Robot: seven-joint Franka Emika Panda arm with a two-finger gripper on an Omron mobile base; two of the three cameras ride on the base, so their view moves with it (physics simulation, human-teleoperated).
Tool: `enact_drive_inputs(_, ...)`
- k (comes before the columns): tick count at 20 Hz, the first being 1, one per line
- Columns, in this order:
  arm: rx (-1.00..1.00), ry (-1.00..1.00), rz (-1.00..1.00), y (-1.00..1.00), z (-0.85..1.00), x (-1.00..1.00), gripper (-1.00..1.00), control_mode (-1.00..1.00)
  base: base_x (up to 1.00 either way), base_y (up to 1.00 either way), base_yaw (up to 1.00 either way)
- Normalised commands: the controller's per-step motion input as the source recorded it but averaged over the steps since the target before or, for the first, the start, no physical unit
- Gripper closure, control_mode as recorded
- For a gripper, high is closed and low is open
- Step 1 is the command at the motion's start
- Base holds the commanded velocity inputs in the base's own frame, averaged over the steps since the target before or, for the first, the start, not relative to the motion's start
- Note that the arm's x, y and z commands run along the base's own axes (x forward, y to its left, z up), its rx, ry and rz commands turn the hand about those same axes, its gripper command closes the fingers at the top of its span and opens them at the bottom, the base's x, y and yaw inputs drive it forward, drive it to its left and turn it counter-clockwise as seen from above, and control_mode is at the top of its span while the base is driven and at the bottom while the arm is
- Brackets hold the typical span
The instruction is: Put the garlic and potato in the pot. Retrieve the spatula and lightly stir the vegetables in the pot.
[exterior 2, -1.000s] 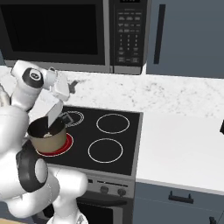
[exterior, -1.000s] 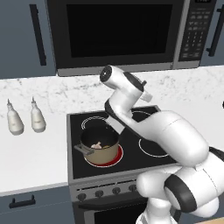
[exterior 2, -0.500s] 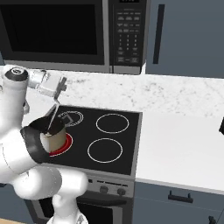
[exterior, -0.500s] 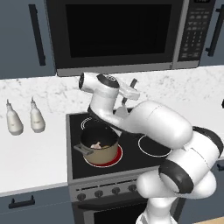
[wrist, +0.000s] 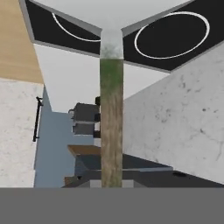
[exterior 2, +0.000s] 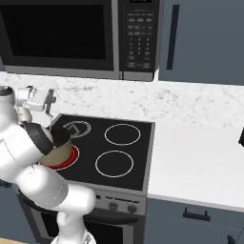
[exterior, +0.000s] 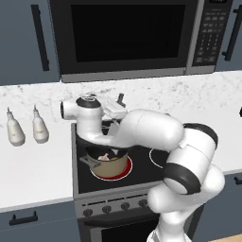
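The tan pot (exterior: pixel 108 165) stands on the glowing red front-left burner (exterior: pixel 124 171), with my arm arched over it. A pale lump, the garlic (exterior: pixel 105 156), shows inside; the potato shows partly beside it, as a yellow-brown bit. My gripper (exterior: pixel 119 100) hangs above the stove's back left, behind the pot and apart from it. It is also seen from the right (exterior 2: pixel 49 106), above the pot (exterior 2: pixel 58 153). In the hand view the spatula (wrist: pixel 111 122) runs as a greenish-brown stick from the bottom centre upward, gripped by the shut gripper.
Two pale bottles (exterior: pixel 15 132) (exterior: pixel 40 130) stand on the counter left of the stove. The microwave (exterior: pixel 123 33) hangs low over the cooktop (exterior 2: pixel 119 143). White counter (exterior 2: pixel 200 157) stretches to the right, with a dark object (exterior 2: pixel 241 138) at its far edge.
The arm has swung left over the stove. The hand has gone left and slightly down, toward the stove's back-left corner, with the spatula still in it.
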Motion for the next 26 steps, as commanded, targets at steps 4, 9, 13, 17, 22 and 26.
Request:
enact_drive_inputs(4, -0.10, -0.04, 0.10, 0.21, -0.49, 0.17, 1.00, -1.00, 0.00, 0.00, 0.00)
enact_drive_inputs(9, -0.10, -0.04, 0.13, 0.11, -0.51, 0.01, 1.00, -1.00, 0.00, 0.00, 0.00)
enact_drive_inputs(13, -0.07, -0.07, 0.11, 0.03, -0.21, 0.07, 1.00, -1.00, 0.00, 0.00, 0.00)
enact_drive_inputs(17, -0.05, -0.05, 0.10, 0.01, -0.16, 0.12, 1.00, -1.00, 0.00, 0.00, 0.00)
enact_drive_inputs(22, -0.02, -0.05, 0.07, 0.28, -0.37, 0.00, 1.00, -1.00, 0.00, 0.00, 0.00)
enact_drive_inputs(26, 0.00, -0.04, 0.01, 0.39, -0.30, 0.00, 1.00, -1.00, 0.00, 0.00, 0.00)
